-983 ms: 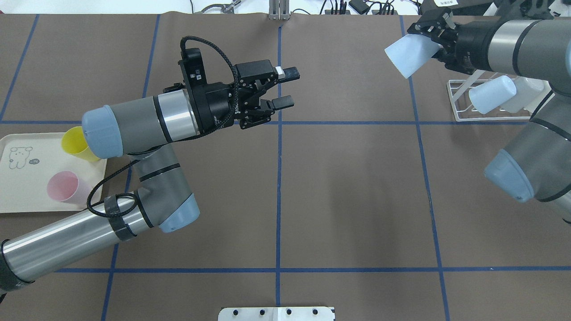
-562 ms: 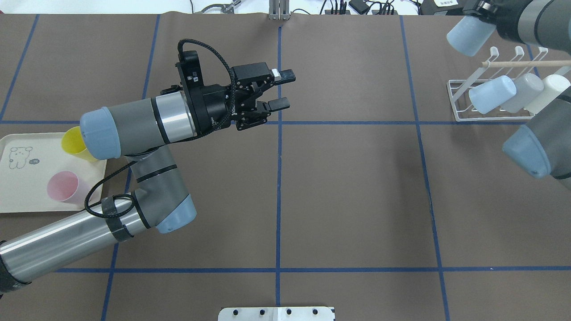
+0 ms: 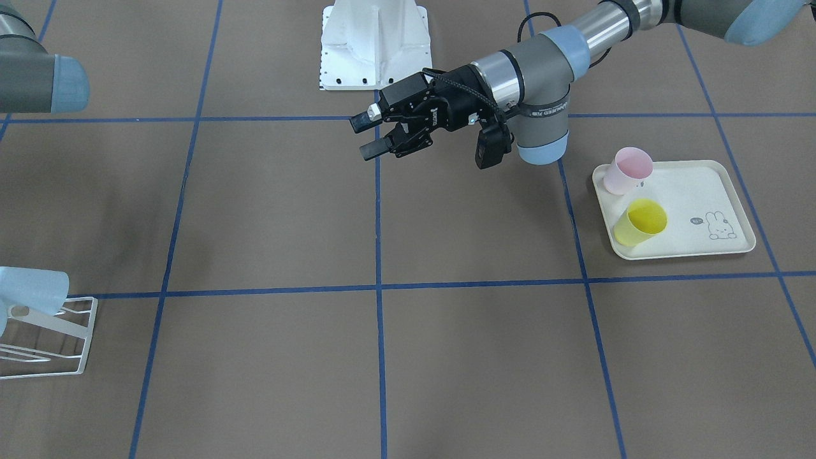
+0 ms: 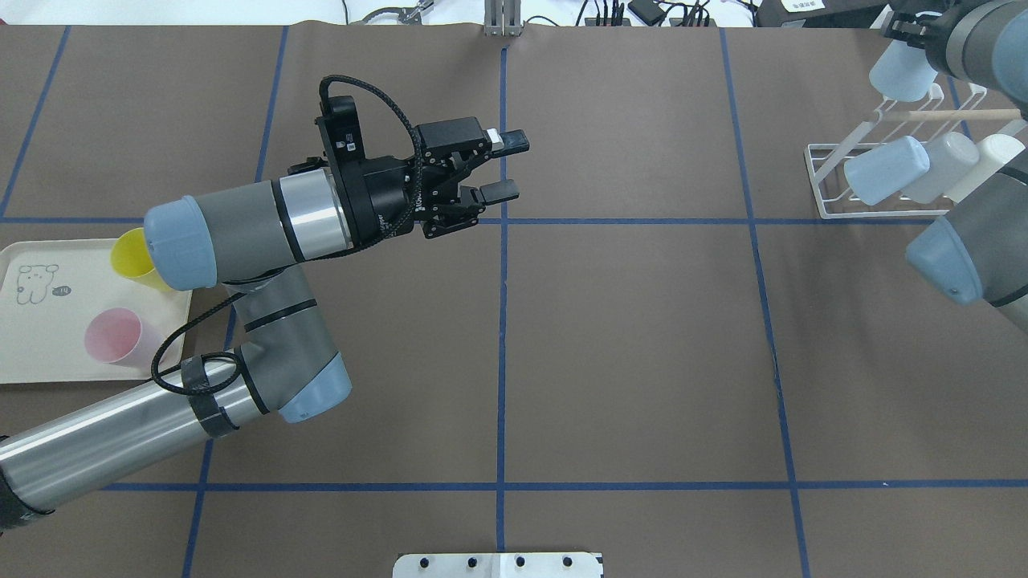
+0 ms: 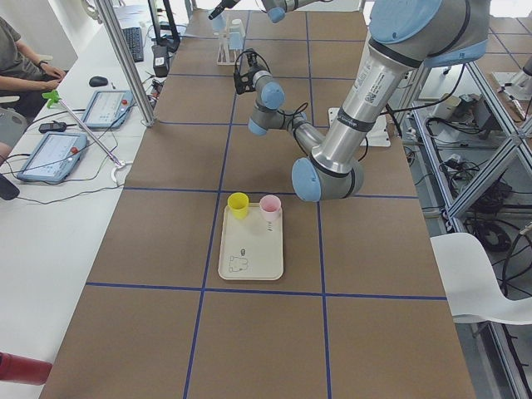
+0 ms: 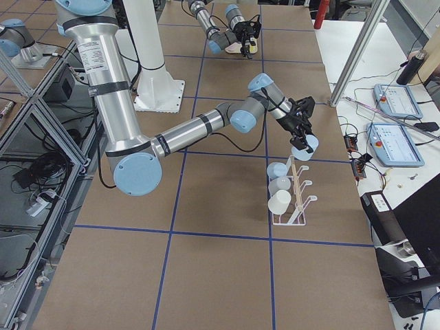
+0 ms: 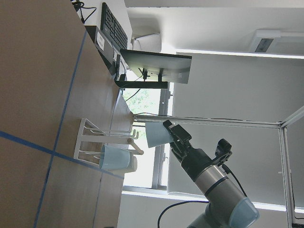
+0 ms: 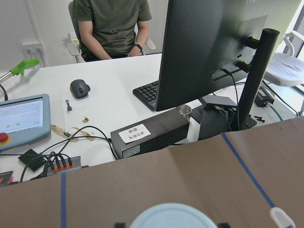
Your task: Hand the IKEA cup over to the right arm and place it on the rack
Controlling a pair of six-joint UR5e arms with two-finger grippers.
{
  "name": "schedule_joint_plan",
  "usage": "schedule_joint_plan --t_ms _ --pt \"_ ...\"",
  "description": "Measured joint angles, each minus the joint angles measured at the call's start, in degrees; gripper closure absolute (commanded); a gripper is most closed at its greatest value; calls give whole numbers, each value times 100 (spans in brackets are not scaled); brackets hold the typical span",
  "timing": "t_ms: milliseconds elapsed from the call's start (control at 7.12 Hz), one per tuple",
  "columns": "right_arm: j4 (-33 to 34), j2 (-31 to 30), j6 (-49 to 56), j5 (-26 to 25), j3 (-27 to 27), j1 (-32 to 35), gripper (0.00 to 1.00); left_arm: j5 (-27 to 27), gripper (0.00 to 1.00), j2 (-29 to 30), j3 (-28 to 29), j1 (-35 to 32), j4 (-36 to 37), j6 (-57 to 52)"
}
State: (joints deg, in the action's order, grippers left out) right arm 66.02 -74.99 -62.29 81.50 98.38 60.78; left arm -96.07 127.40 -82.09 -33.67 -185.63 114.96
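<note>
My right gripper is shut on a pale blue IKEA cup, mouth down, held above the far end of the white wire rack near its white-tipped pegs. The cup and rack also show in the left wrist view, the cup above the rack. The cup's base fills the bottom of the right wrist view. My left gripper is open and empty, hovering over the table's middle back, far from the rack.
Three cups rest on the rack: pale blue, grey-white and cream. A cream rabbit-print tray at the left holds a yellow cup and a pink cup. An operator sits beyond the table.
My right arm has carried the pale blue cup rightwards from left of the rack to above its far end, turning it mouth down. My left gripper has barely moved, still open.
</note>
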Motion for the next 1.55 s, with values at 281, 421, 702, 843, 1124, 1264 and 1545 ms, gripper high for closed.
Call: schedule_joint_plan --t_ms 281,421,702,843,1124,1264,1545 --pt "-2 78 21 -25 -253 23 100 0 21 -4 0 7 0 0" --pt "-2 165 23 -30 -401 25 100 0 21 -4 0 8 0 0" --pt "-2 278 24 -36 -597 39 100 0 21 -7 3 19 0 0" --pt "-2 315 24 -39 -668 49 100 2 21 -10 7 28 0 0" --pt "-83 370 24 -92 -836 54 100 4 21 -13 12 41 0 0" --pt "-286 376 22 -124 -986 48 100 5 21 -13 15 44 0 0" --pt "-570 383 3 -142 -1180 36 100 7 21 -12 18 48 3 0"
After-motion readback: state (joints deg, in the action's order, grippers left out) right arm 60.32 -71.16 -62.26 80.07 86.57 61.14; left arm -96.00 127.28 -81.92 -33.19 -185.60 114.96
